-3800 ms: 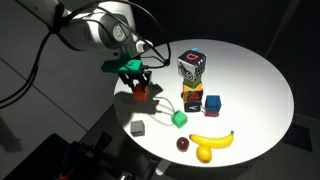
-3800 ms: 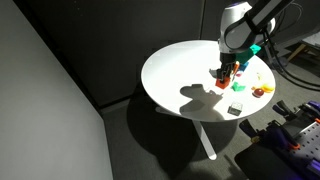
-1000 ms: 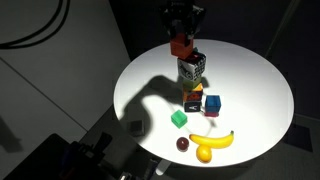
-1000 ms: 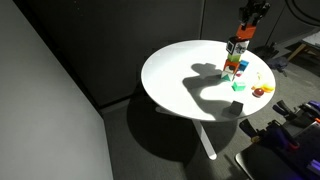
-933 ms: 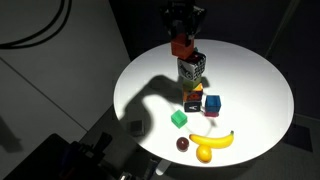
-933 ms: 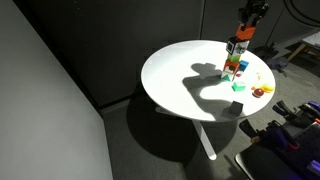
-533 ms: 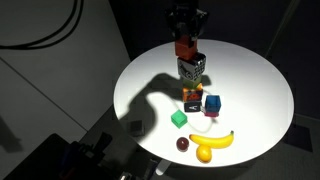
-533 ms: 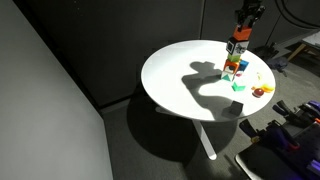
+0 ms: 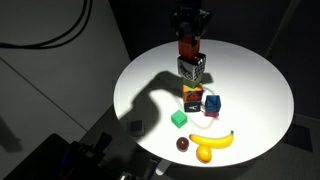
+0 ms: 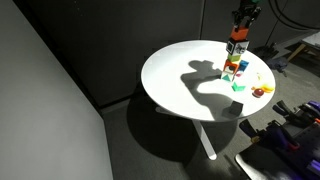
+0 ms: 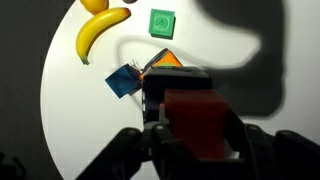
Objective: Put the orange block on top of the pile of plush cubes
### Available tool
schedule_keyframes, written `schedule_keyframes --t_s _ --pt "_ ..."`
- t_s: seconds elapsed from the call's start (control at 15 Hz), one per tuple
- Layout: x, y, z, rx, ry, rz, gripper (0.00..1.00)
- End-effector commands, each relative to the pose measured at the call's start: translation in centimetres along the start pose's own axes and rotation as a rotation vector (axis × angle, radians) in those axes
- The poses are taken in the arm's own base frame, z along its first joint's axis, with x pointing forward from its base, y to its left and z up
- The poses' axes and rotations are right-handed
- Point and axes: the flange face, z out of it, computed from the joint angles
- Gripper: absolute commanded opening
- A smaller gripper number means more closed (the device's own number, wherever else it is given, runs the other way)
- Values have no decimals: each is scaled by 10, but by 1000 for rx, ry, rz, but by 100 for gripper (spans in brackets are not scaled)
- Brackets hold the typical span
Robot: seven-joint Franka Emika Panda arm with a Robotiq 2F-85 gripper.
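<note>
My gripper [image 9: 189, 38] is shut on the orange block [image 9: 188, 47] and holds it just above the pile of plush cubes [image 9: 192, 69] near the middle of the round white table [image 9: 250, 70]. In an exterior view the block [image 10: 238, 34] hangs over the pile [image 10: 235, 55]. In the wrist view the block [image 11: 200, 125] looks dark red between the two fingers [image 11: 196, 148] and hides part of the pile below. Whether the block touches the pile's top cannot be told.
In front of the pile lie a blue cube [image 9: 212, 104], a green cube [image 9: 179, 119], a banana [image 9: 211, 140] and a dark red ball [image 9: 183, 144]. The wrist view shows the banana [image 11: 98, 31], green cube [image 11: 162, 22] and blue cube [image 11: 123, 82].
My gripper has carried the orange block from the table's left part up to above the plush pile. Over the last second it shifted slightly right and up.
</note>
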Motion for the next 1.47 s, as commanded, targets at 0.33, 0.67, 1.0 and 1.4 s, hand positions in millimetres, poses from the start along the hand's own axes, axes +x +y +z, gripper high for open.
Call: schedule_keyframes --t_s 0.33,0.67,1.0,1.4 --pt "10 5 -5 -5 -30 27 29" --pt "9 9 -8 -10 -39 31 29" --pt "9 13 -4 -11 -48 36 29" --pt "11 15 2 -9 -57 39 29"
